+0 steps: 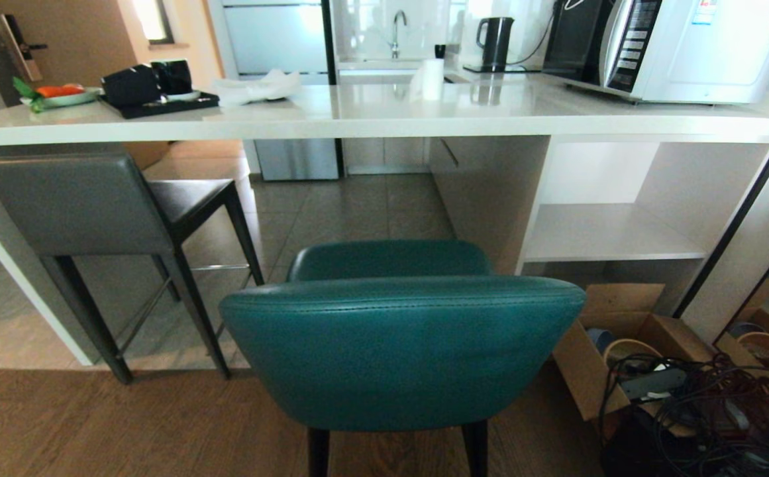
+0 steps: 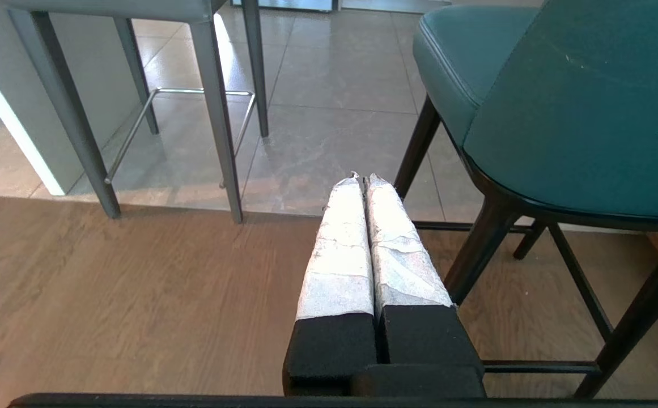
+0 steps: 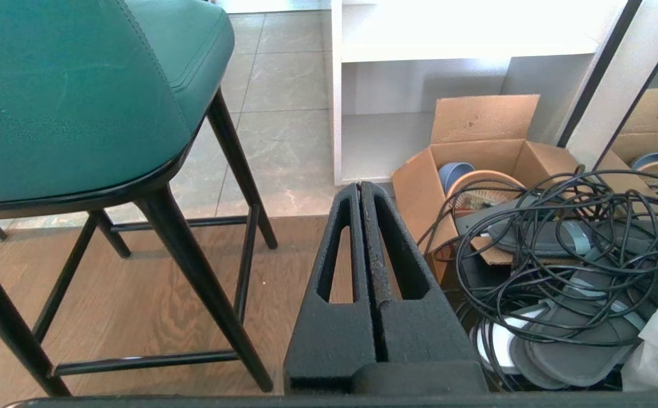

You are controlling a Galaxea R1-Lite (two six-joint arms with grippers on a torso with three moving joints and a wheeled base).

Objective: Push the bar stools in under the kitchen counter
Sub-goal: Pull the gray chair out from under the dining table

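Head view: teal stool (image 1: 401, 351) stands out from the kitchen counter (image 1: 358, 116) (left gripper (image 2: 363, 177) and right gripper (image 3: 360, 184) both pressed together, empty).

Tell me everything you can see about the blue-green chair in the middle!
The teal leather-look bar stool with a rounded back stands upright, its back toward the camera and its padded seat facing the glossy white kitchen counter. Stitched seams run along the back's top edge. Thin black legs joined by crossbars rest on the brown wood floor. It stands out from the counter, not yet pushed under. Nothing touches it but the floor.
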